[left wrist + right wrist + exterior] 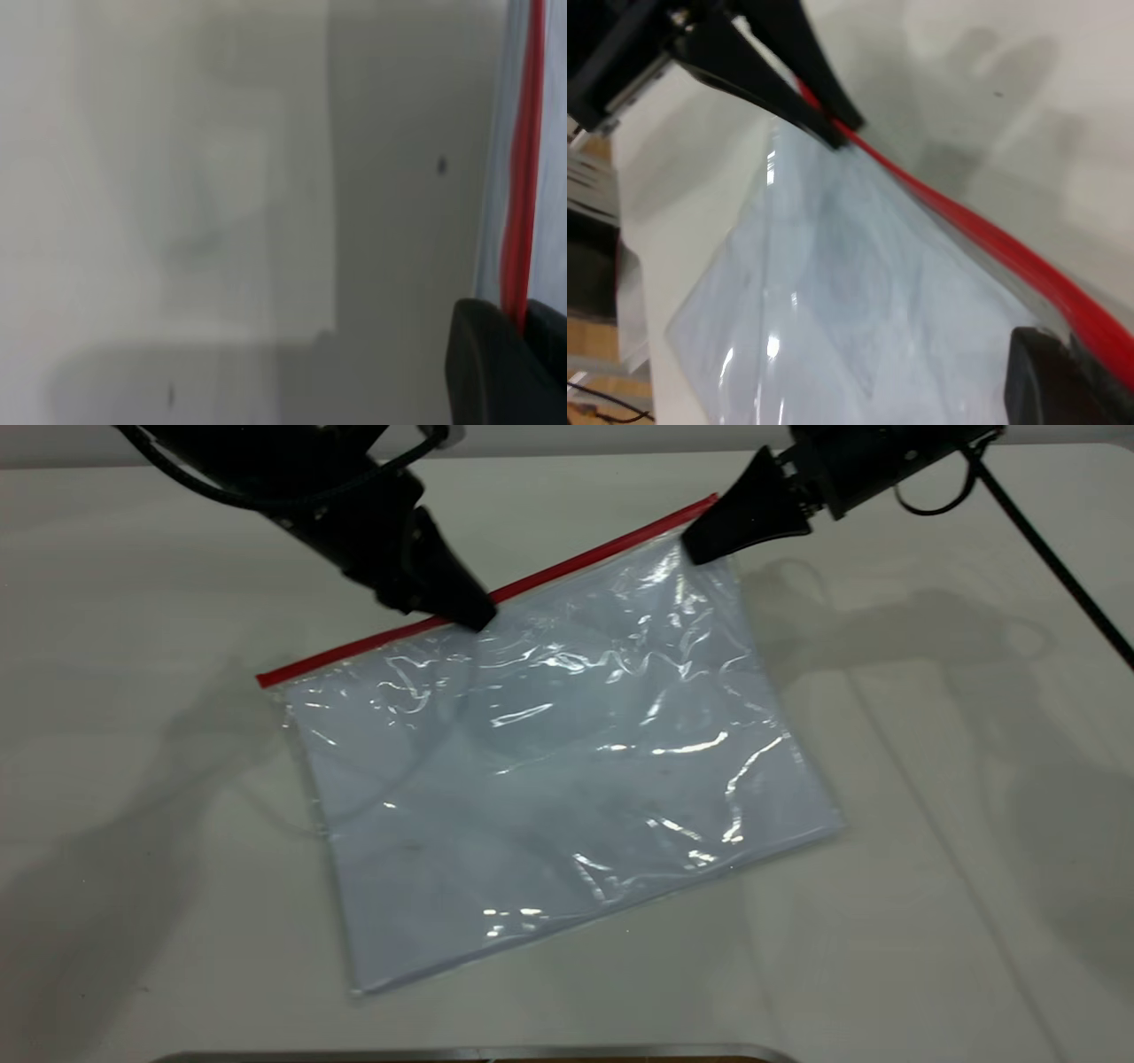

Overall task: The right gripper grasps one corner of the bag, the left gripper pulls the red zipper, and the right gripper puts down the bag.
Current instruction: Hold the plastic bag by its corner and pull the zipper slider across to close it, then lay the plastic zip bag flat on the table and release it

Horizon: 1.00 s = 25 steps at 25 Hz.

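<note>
The clear bag (pixel 549 779) with white paper inside lies slanted on the white table. Its red zipper (pixel 354 651) runs along the far long edge. My left gripper (pixel 478 615) sits about midway along that strip; in the left wrist view the red zipper (pixel 523 177) passes between the shut jaws of the left gripper (pixel 521 323). My right gripper (pixel 695 545) is shut on the bag's far right corner (pixel 704 507), which looks slightly raised. In the right wrist view, the right gripper (pixel 1085 350) pinches the bag (pixel 833 292) beside the red zipper (pixel 992 243), with the left gripper (pixel 842 133) farther along.
The white table (pixel 930 824) spreads around the bag on all sides. A black cable (pixel 1054 558) slants down from the right arm at the far right. A metal edge (pixel 461 1054) runs along the near side.
</note>
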Each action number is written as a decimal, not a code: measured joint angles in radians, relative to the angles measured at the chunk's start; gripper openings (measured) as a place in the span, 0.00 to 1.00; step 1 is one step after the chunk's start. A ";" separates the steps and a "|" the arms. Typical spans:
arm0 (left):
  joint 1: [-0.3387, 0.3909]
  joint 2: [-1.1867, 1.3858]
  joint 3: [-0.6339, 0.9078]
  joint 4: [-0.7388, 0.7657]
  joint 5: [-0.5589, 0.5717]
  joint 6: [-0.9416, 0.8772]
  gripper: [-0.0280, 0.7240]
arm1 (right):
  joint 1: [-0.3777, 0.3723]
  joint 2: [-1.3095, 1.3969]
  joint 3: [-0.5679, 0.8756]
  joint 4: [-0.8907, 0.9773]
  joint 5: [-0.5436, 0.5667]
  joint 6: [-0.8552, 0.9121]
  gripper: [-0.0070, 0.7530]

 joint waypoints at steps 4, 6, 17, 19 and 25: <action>0.028 0.000 0.000 0.112 0.000 -0.127 0.09 | -0.035 0.000 0.000 -0.007 -0.017 0.003 0.05; 0.046 0.000 0.000 0.154 0.003 -0.190 0.09 | -0.048 0.000 0.000 -0.011 -0.023 0.004 0.05; 0.126 0.000 0.000 0.285 0.056 -0.364 0.09 | -0.060 0.000 0.000 -0.076 -0.093 0.034 0.05; 0.132 0.000 0.000 0.286 0.066 -0.384 0.09 | -0.062 0.000 0.000 -0.077 -0.093 0.034 0.05; 0.132 0.000 0.000 0.287 0.075 -0.395 0.11 | -0.062 0.000 0.000 -0.106 -0.090 0.049 0.08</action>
